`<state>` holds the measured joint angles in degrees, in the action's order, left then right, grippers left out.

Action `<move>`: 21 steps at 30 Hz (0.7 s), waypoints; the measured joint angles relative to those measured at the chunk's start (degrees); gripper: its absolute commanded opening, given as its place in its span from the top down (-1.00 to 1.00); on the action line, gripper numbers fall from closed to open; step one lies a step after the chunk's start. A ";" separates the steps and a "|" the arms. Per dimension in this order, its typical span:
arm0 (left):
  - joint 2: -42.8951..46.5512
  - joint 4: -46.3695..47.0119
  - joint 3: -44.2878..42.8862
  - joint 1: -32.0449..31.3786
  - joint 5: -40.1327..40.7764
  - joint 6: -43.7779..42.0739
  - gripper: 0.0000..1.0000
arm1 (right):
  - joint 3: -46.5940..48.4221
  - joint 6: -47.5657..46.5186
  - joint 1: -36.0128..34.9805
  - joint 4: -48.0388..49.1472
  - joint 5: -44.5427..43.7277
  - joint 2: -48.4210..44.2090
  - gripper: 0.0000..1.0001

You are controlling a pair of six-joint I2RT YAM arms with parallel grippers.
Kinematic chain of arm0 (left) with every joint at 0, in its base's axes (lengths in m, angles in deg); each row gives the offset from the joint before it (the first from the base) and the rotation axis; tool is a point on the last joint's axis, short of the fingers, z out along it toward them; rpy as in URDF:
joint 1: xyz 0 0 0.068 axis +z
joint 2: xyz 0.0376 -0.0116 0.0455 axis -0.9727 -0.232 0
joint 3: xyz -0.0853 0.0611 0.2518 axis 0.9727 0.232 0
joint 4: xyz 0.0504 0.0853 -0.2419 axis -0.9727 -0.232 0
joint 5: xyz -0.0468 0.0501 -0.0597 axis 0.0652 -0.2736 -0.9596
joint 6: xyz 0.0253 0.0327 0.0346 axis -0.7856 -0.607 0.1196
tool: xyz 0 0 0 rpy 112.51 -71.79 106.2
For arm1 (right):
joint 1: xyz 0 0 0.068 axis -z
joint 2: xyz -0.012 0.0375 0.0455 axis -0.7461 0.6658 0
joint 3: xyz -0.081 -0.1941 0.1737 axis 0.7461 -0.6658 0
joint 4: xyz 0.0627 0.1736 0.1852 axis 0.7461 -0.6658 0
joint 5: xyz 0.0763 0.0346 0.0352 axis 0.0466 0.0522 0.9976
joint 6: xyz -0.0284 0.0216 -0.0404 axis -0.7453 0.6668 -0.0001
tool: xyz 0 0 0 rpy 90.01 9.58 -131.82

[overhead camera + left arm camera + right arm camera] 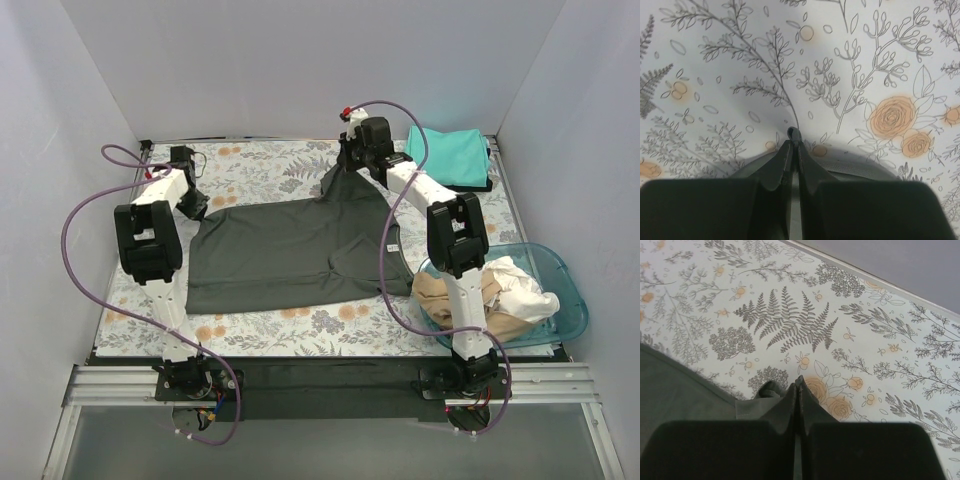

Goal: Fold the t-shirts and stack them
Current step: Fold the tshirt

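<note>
A dark grey t-shirt (pixel 290 252) lies spread on the floral tablecloth (pixel 260 165). My left gripper (pixel 192 207) is shut on its far left edge; a fold of grey cloth (pixel 793 134) pokes out between the fingertips in the left wrist view. My right gripper (pixel 347 160) is shut on the shirt's far right corner and holds it lifted above the table; the grey cloth (pixel 760 392) bunches beside the shut fingers. A folded teal t-shirt (pixel 448 156) lies at the far right. Tan (pixel 440 292) and white (pixel 520 290) shirts sit in the basin.
A translucent blue plastic basin (pixel 568 300) stands at the near right of the table. White walls enclose the table on the left, far and right sides. Purple cables loop from both arms.
</note>
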<state>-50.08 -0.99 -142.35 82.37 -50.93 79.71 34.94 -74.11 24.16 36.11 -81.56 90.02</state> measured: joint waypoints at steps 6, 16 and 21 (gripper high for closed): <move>3.63 0.02 2.01 -0.07 1.01 0.26 1.00 | -9.66 -1.95 -0.02 4.63 2.75 -7.37 0.97; 3.80 -1.40 -2.21 -0.26 5.20 0.00 1.00 | -15.41 -4.46 -0.02 6.34 2.45 -9.90 0.97; 4.11 -0.24 -1.05 -0.28 5.22 -1.51 1.00 | -18.51 -5.62 -0.02 6.97 1.79 -13.44 0.97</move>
<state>-45.97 -1.23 -143.40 82.08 -45.71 78.20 16.43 -79.72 24.14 43.08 -79.77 76.58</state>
